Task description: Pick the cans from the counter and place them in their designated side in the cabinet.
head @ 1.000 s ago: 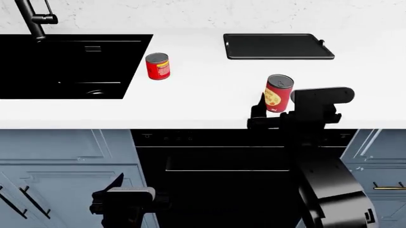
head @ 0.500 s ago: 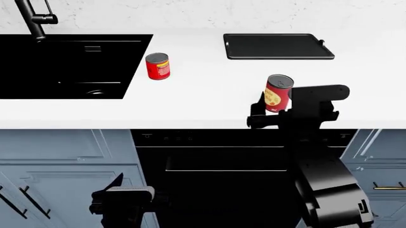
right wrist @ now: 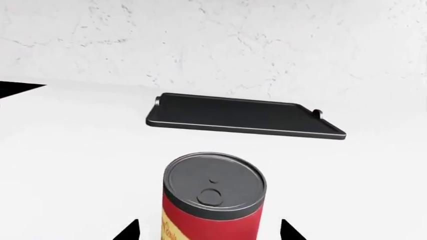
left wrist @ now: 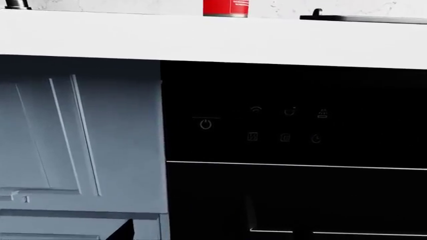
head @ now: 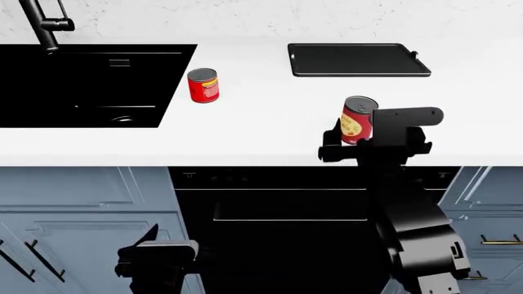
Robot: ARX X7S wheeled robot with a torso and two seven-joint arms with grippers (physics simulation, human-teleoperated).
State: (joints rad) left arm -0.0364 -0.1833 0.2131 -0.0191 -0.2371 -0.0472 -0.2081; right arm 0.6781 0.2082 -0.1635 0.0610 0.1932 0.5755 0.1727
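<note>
Upright near the counter [head: 270, 131] front edge, between the wide-open, empty fingers of the right gripper [right wrist: 208, 231], the can [right wrist: 212, 197]: likely rigid, smooth, a bit slippery, best squeezed mid-label, below the rim.

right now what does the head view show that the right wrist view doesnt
Only the head view shows the faucet, the second can beside the sink, the left gripper low by the cabinets, and the oven front. Only the right wrist view shows the near can's silver top close up. Both show that can, the black tray and the white counter.
</note>
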